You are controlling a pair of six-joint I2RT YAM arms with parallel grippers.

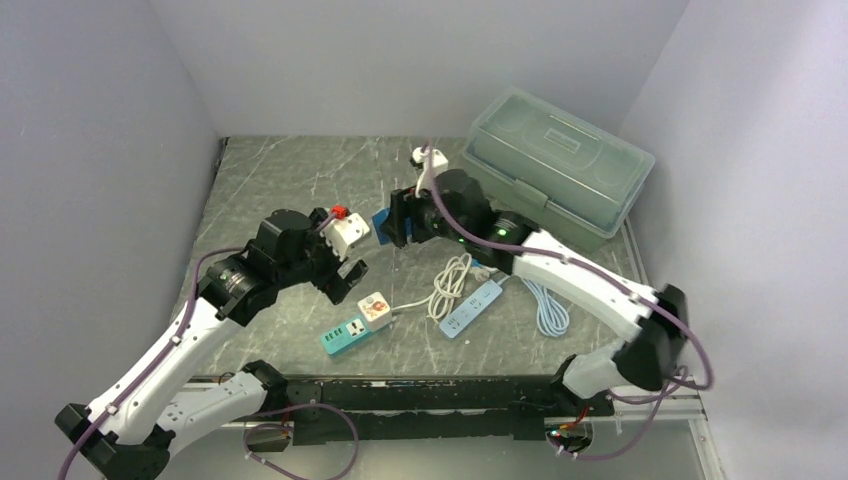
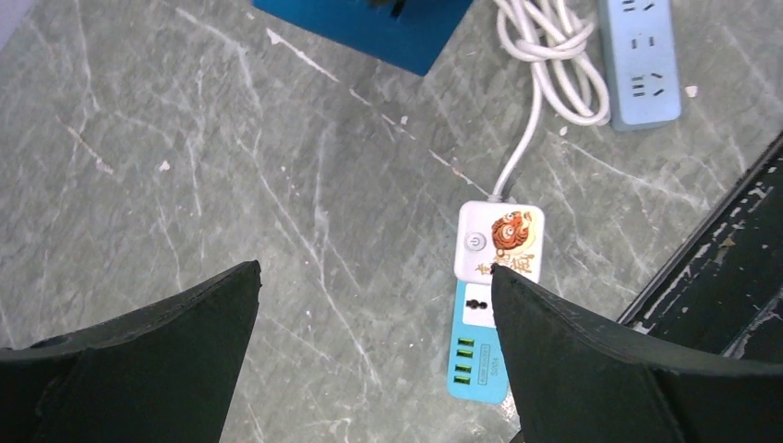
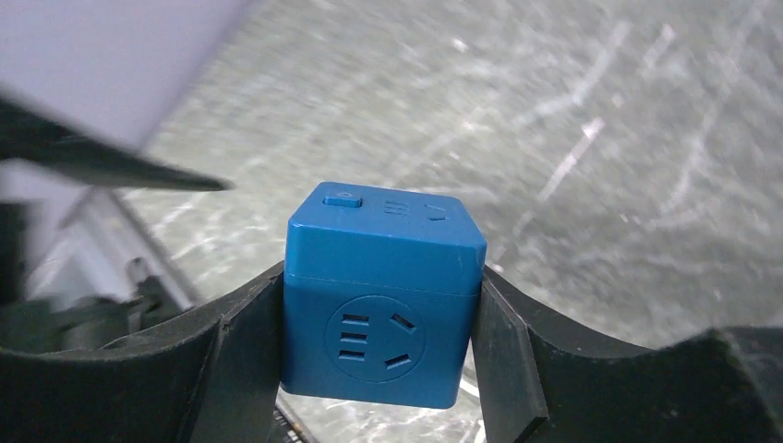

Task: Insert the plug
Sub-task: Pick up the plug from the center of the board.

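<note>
Though obscured overhead, blue socket cube [image 3: 380, 305] in right fingers [image 3: 235, 365], wrist close-up

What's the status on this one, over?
Status: left gripper open, empty. Then right gripper shut on blue cube, off table. Below left gripper: teal strip, white plug at its end.

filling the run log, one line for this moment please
right tool: shut on blue cube socket | left tool: open, empty, near white adapter and teal strip
</note>
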